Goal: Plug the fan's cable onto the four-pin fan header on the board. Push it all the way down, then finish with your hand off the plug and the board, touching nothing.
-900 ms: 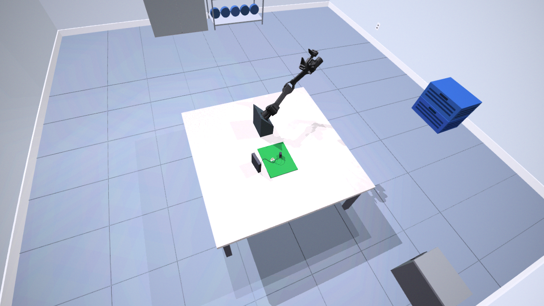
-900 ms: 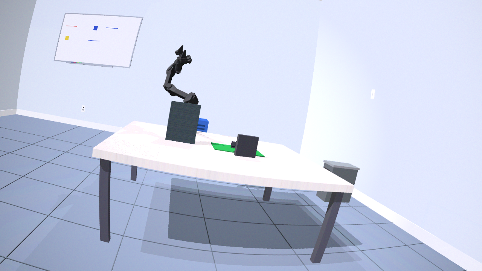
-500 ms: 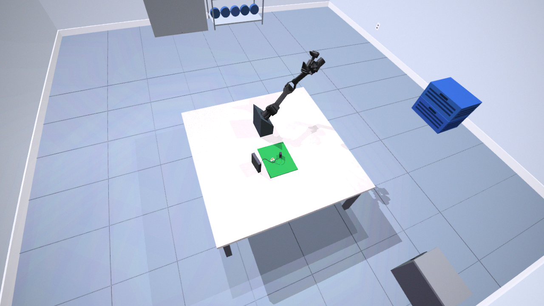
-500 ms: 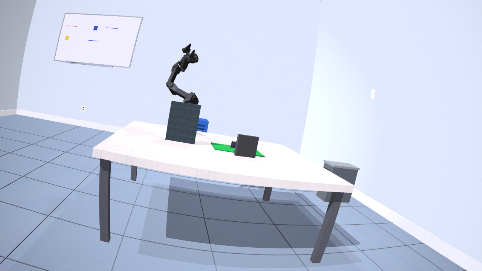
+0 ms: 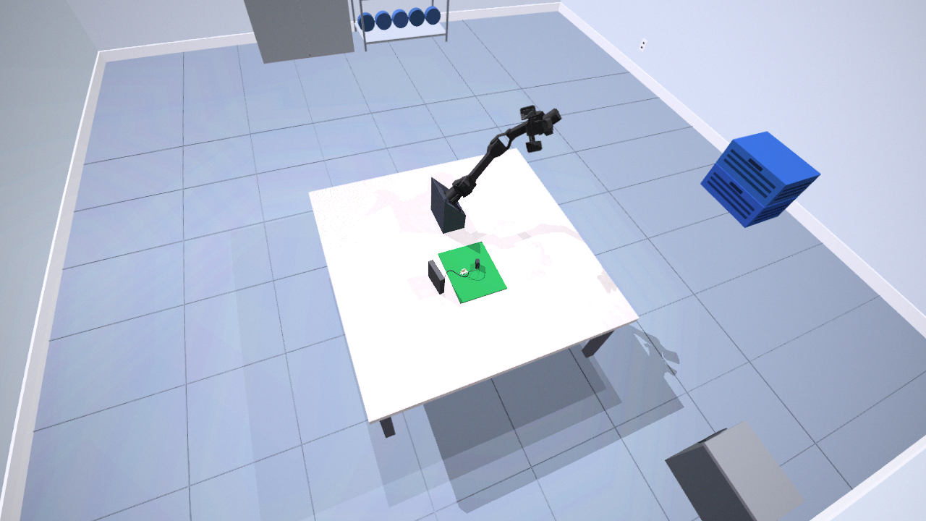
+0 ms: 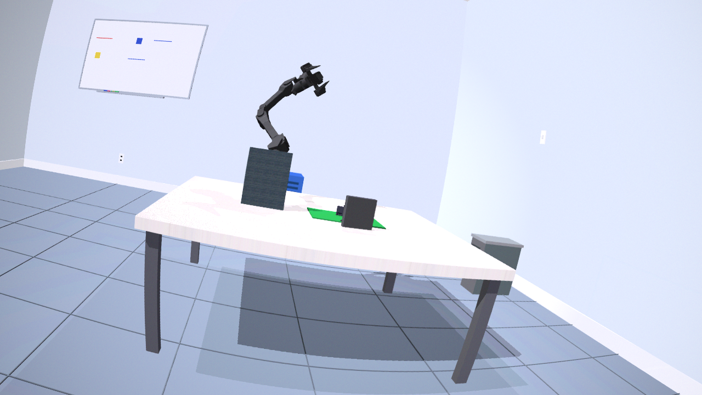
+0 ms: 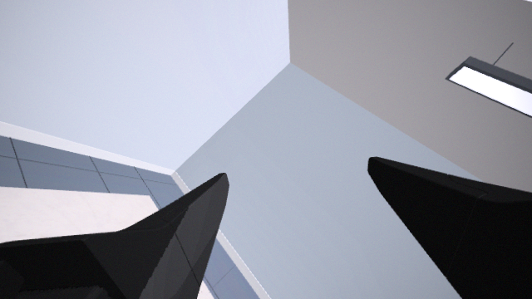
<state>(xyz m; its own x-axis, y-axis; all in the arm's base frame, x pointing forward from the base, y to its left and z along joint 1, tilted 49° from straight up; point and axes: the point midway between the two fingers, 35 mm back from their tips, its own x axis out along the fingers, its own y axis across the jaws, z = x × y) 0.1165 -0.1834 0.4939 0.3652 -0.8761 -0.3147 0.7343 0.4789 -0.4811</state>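
Observation:
The green board (image 5: 485,289) (image 6: 323,215) lies on the table. The fan, a dark square slab (image 5: 436,277) (image 6: 359,212), stands upright beside it. A thin dark cable runs from the fan over the board and loops there. A small white piece (image 5: 463,272) and a small dark block (image 5: 477,263) (image 6: 339,210) are on the board. They are too small to tell which is plug or header, or whether the plug is seated. My gripper (image 5: 530,129) (image 6: 324,73) (image 7: 295,171) is open and empty, high up and well away from the board, touching nothing.
The arm stands on a dark pedestal (image 5: 446,210) (image 6: 266,179) on the white table (image 5: 401,362) (image 6: 235,230), beside the board. The wrist view shows walls, ceiling, a hanging lamp (image 7: 490,85) and a table corner (image 7: 75,208), but no board. Blue crates (image 5: 760,178) are beyond the table.

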